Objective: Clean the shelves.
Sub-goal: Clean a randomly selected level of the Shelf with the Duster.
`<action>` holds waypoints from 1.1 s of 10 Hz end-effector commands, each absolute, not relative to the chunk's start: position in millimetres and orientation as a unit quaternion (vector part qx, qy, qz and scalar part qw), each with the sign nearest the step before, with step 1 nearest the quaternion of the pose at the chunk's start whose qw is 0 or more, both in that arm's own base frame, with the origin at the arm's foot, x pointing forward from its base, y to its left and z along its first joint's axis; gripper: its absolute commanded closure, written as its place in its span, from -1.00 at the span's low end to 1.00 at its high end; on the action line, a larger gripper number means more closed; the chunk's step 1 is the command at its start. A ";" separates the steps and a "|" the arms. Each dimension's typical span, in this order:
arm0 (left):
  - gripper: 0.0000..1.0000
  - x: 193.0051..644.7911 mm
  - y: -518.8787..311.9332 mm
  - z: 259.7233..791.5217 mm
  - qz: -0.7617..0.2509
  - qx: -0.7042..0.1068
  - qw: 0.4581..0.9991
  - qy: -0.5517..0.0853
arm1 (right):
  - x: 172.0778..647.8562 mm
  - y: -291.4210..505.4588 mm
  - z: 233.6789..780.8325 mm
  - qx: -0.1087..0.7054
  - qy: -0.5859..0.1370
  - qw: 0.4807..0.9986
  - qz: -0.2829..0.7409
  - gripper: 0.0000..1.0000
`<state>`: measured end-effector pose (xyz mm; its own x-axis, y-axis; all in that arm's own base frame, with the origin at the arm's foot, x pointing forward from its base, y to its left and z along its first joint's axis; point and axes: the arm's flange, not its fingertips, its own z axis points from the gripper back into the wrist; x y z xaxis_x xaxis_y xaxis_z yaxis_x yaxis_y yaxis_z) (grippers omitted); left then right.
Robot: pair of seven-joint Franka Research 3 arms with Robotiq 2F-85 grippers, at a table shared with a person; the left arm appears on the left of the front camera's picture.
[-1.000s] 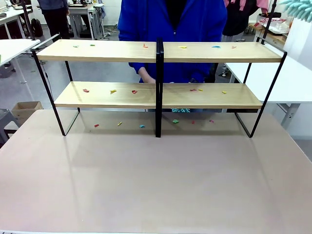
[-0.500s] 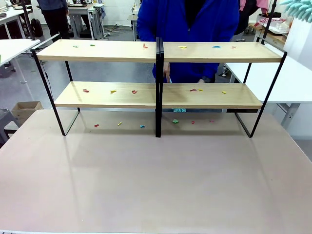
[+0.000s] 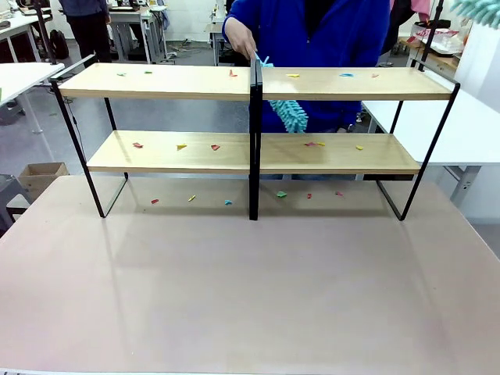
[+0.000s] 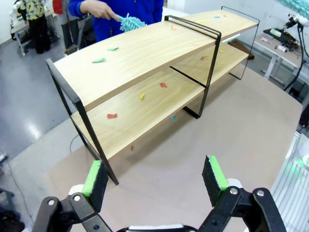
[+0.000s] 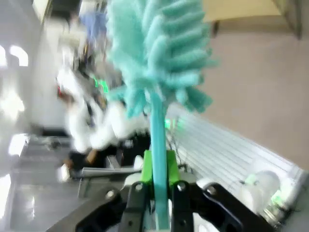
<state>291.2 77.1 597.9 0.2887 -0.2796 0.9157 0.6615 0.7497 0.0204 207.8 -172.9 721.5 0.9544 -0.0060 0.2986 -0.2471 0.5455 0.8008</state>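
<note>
pads [image 4: 94, 176] of my left gripper [image 4: 154, 176] stand wide apart with nothing between them, hanging over the counter [image 3: 250, 297] off the left end of the rack. my right gripper [image 5: 157, 166] is clamped together on the thin handle of a teal duster [image 5: 159, 48], its fluffy head pointing away from the wrist; that view is blurred, so i cannot tell what lies under the head.

beyond the bare pinkish counter, the shelves [image 3: 156, 82] stand across its far half: two long light-wood boards on a thin black frame, split by a central post [image 3: 255, 141]. small coloured paper scraps [image 3: 215, 147] dot both boards, and more lie on the counter under the lower board [image 3: 228, 202].

farthest off, a person [image 3: 336, 31] in blue stands behind the rack. the person's hand [image 3: 241, 35] is above the top board beside the post, holding a second duster [image 3: 291, 116] whose head hangs behind the boards.

i judge the cleaning barely begun. to do it well, i should lay the duster head flat on the top board first, then sweep lengthwise from the post toward an open end, so scraps leave the board rather than pile against the frame. light pressure seems wise, since the frame looks thin and could slide. i should keep clear of the person's hand near the post.
</note>
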 end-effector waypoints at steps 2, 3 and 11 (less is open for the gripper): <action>-1.00 292.1 77.9 596.9 -0.305 -0.189 0.777 -0.517 | 179.6 -59.5 712.7 0.386 -0.041 0.885 0.255 0.75; -1.00 292.1 77.9 596.9 -0.305 -0.189 0.777 -0.517 | 182.7 -10.9 698.5 0.345 -0.029 0.895 0.282 0.75; -1.00 292.1 77.9 596.9 -0.305 -0.189 0.777 -0.517 | 179.4 159.1 670.9 0.215 0.005 0.902 0.375 0.75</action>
